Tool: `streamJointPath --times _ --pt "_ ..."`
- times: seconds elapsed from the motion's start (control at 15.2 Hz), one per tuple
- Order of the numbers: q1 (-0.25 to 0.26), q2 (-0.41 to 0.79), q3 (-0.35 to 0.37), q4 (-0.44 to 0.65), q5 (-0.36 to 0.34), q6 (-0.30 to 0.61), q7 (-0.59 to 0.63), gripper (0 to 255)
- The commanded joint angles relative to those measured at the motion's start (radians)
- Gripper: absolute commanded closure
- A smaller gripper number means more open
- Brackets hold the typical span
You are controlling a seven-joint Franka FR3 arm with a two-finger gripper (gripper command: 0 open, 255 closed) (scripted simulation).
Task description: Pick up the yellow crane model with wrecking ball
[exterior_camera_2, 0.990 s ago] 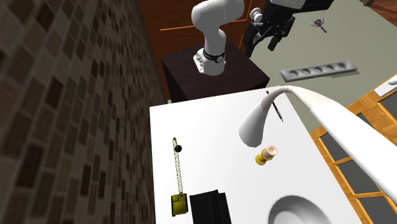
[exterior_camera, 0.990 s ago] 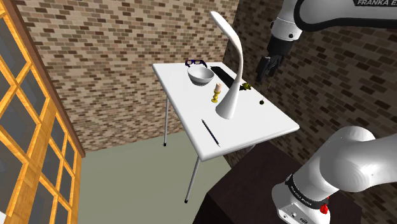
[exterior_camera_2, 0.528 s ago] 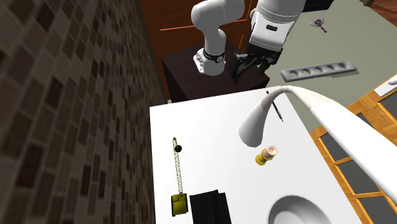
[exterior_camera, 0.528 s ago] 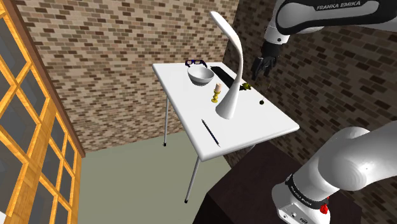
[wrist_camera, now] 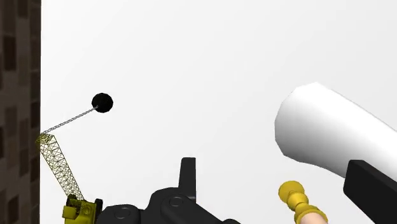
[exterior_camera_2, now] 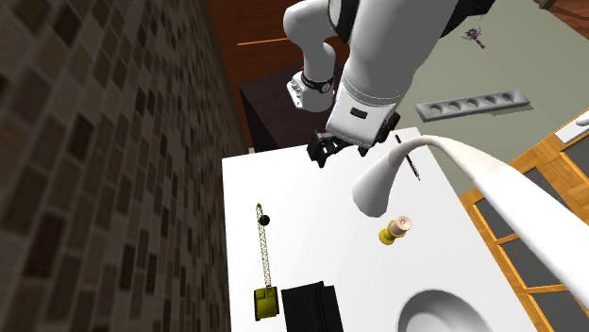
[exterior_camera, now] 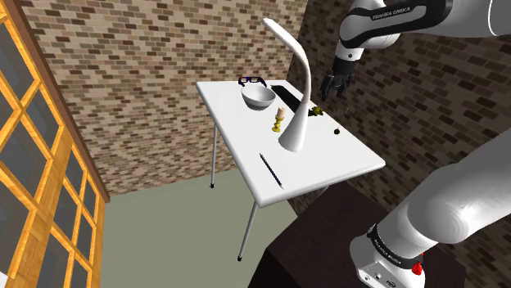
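- Over the white table [exterior_camera: 246, 147], the black gripper [exterior_camera_2: 322, 155] hung with its 2 fingers standing apart, and we saw nothing held between them.
- In the second exterior view, the yellow crane model [exterior_camera_2: 264, 255] stood upright on the table at 7 o'clock from the gripper, along the edge by the brick wall [exterior_camera_2: 113, 189], its black wrecking ball [exterior_camera_2: 264, 219] at the end nearer the gripper.
- At 4 o'clock from the gripper stood 1 white lamp [exterior_camera_2: 378, 184], with 1 yellow candlestick [exterior_camera_2: 395, 229] past it.

On the table [exterior_camera_2: 311, 219], the crane model [exterior_camera_2: 267, 257] stands just beside the box [exterior_camera_2: 316, 307].
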Motion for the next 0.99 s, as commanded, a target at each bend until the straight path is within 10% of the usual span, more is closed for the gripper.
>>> streamJointPath --times 0.0,0.92 --pt "-0.012 0.078 -0.025 0.056 0.025 0.01 -0.03 0" --pt "-0.206 0.647 -0.092 0.579 0.263 -0.054 -0.222 0"
